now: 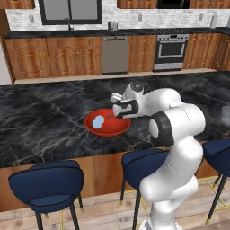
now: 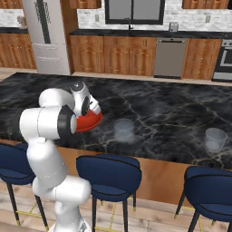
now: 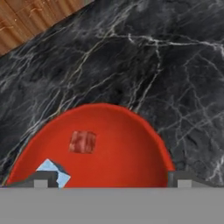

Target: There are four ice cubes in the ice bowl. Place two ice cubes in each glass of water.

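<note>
Gripper (image 3: 109, 181) wide above ice bowl (image 3: 122, 148)

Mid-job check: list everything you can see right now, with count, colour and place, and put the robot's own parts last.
ice bowl: one, bright red, on the black marble counter, under the hand.
ice cubes: pale blue, a clump at the bowl's left side; exact count cannot be told. One more translucent cube lies on the bowl floor in the hand view.
glass of water: two, clear with a blue-grey tint, on the counter right of the bowl; the second stands further right. No ice visible in either.
counter: one, black marble.
stools: dark blue, along the counter's near edge.
gripper: open, poised over the bowl, holding nothing.
</note>
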